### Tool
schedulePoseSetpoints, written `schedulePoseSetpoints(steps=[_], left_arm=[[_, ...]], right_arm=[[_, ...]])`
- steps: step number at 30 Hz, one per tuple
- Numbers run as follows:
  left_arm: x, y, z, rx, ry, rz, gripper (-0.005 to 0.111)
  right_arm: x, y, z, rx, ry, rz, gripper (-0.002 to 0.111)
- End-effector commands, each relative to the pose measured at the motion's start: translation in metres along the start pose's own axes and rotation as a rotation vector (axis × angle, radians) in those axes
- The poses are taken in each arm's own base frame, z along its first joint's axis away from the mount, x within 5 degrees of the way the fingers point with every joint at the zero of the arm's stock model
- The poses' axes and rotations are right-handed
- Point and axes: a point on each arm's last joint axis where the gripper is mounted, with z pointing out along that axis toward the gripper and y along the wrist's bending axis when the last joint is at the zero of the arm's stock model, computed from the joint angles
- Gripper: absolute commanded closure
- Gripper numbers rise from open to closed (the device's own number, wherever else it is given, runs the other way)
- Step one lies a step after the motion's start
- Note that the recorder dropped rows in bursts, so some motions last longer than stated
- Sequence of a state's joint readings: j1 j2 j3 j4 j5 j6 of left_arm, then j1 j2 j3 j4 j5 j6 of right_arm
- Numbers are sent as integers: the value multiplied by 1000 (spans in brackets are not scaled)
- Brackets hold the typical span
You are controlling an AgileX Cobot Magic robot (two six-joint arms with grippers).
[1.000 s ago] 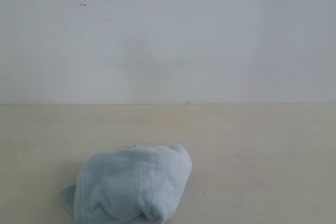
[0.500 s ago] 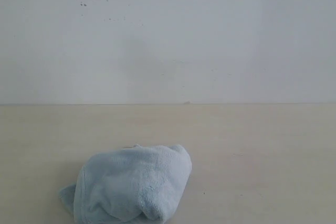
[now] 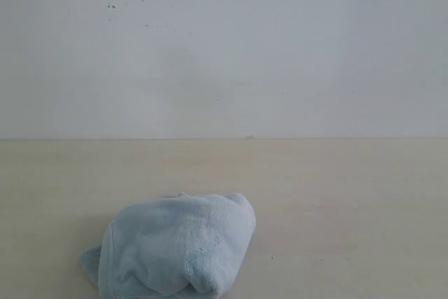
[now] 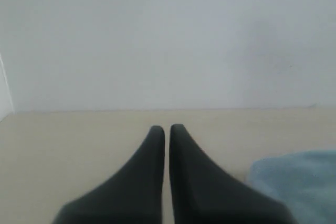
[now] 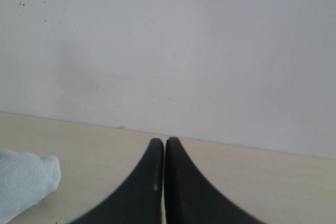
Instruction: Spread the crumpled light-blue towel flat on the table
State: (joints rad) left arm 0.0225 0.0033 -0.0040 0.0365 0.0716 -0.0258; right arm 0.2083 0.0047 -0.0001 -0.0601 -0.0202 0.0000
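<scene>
Change since the earlier exterior frames: none that we can make out. The pale light-blue fluffy terry-cloth towel (image 3: 175, 248) sits in the same crumpled heap at the same spot.

Exterior view. The towel is bunched into a rounded mound on the broad, smooth cream-beige table (image 3: 336, 201). It lies at the near edge of the picture, left of the middle, and the frame cuts off its lower part. A small flap sticks out at its left side. The tabletop runs back to a plain white wall (image 3: 294, 54), which carries a few dark specks (image 3: 110, 5) at upper left.

Left wrist view. The left gripper (image 4: 167, 128) has two black tapered fingers, pressed together with only a hairline seam between the tips, and it pinches nothing. It points across the table toward the wall. Part of the towel (image 4: 299, 182) shows close beside one finger's base. We cannot tell whether cloth and finger touch.

Right wrist view. The right gripper (image 5: 165, 141) is likewise pressed together, tip against tip, and it grips nothing. It also faces the wall over the table. A rounded lobe of the towel (image 5: 23, 184) shows at the picture's edge, well apart from the fingers.
</scene>
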Motion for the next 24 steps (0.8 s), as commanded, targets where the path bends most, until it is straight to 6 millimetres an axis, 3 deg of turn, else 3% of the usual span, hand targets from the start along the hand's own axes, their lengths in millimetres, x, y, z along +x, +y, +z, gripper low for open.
schedulePoseSetpoints(steps=[1, 3, 11, 14, 18, 22, 24], left_arm=[[-3, 0, 0, 14, -43, -488, 103], [-2, -1, 0, 17, -35, -611, 103], [6, -5, 0, 27, 68, -813, 103], [13, -8, -1, 40, 157, -703, 103], [12, -14, -2, 99, 171, -729, 103], [10, -29, -5, 286, 191, -596, 103], [7, -34, -2, 343, 204, -610, 103]], right_arm=[[-1, 0, 0, -2, -16, 2, 107], [-1, 0, 0, -2, -16, 2, 107], [-1, 0, 0, -2, -16, 2, 107], [-1, 0, 0, -2, -16, 2, 107], [-1, 0, 0, -2, -16, 2, 107], [-1, 0, 0, -2, -16, 2, 107], [-1, 0, 0, -2, -16, 2, 107]])
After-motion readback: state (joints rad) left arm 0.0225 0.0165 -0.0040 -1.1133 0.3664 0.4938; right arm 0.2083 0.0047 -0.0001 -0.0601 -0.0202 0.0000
